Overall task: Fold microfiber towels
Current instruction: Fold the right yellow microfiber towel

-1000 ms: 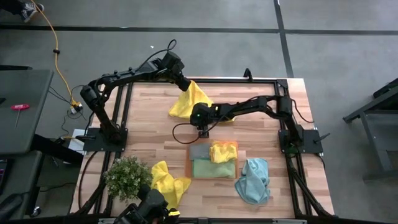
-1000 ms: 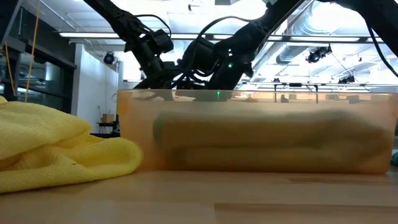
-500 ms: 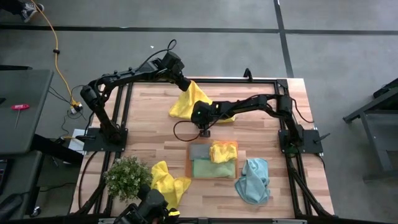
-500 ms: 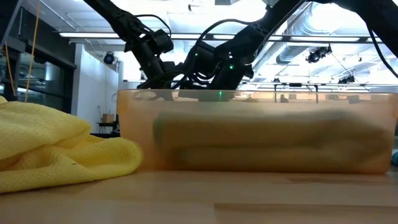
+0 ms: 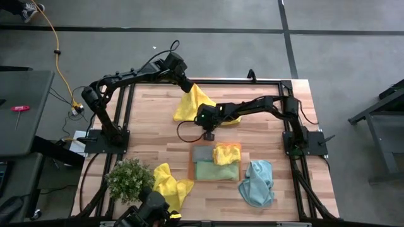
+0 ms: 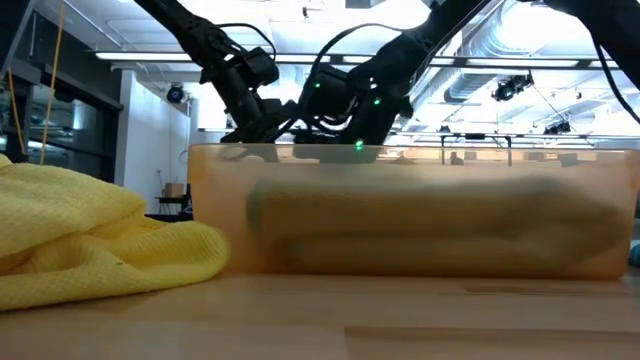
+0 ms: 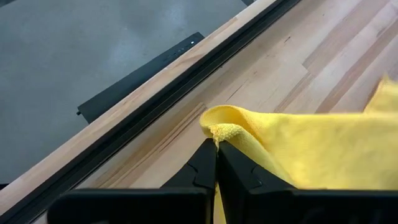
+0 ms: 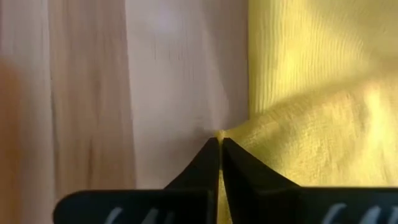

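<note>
Yellow towel (image 6: 95, 235) crumpled at near table edge, beside orange tray (image 6: 410, 210) with folded towels. Mid-table: right gripper (image 8: 219, 146) pinched shut on corner of yellow cloth (image 5: 192, 104). Far edge: left gripper (image 7: 216, 149) clamped shut on same cloth's far corner.

Three yellow towels (image 5: 197, 104), one green towel (image 5: 216, 171), one grey-blue towel (image 5: 202, 153), one teal towel (image 5: 257, 182) beside the orange tray (image 5: 192, 165); one potted plant (image 5: 129, 180); two arms.

A potted plant (image 5: 129, 179) stands near an orange tray (image 5: 192, 165).
</note>
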Controlling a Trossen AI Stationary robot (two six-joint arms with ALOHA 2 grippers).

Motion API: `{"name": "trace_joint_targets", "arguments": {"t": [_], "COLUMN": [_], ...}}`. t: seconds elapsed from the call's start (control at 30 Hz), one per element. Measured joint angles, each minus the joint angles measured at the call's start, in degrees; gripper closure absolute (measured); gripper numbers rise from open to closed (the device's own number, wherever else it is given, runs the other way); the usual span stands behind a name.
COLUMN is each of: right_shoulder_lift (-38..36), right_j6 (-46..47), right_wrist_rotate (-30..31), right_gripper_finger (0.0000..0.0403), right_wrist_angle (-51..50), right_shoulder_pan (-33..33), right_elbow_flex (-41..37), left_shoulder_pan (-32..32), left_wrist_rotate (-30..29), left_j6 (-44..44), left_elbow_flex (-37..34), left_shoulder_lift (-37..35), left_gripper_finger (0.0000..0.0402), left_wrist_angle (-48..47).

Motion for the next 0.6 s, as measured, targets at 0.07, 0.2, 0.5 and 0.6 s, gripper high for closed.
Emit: {"name": "trace_joint_targets", "arguments": {"t": [0.07, 0.2, 0.5, 0.6], "right_shoulder_lift": [-2.2, -9.6, -27.1, -32.7], "right_j6": [0.7, 0.5, 1.5, 1.7], "right_wrist_rotate": [-0.5, -0.5, -1.8, -1.9], "right_gripper_finger": [0.0401, 0.0402, 0.0402, 0.0403], "right_wrist_angle": [-3.6, -8.3, -14.9, -16.1], "right_shoulder_pan": [-1.0, -4.5, -13.9, -16.8], "right_elbow_flex": [-0.3, -0.1, -0.1, -0.1], "left_shoulder_pan": [0.4, 1.7, 2.5, 1.7], "left_wrist_rotate": [0.0, 0.0, 0.0, 0.2], "left_j6": [0.9, 2.8, 5.7, 5.7], "left_elbow_flex": [0.0, 0.0, 0.0, 0.0], "left_shoulder_lift": [-0.4, -2.4, -9.5, -12.6], "left_gripper_finger": [0.0401, 0.0401, 0.0401, 0.0401], "left_wrist_angle": [-0.4, -0.9, -4.8, -6.2]}}
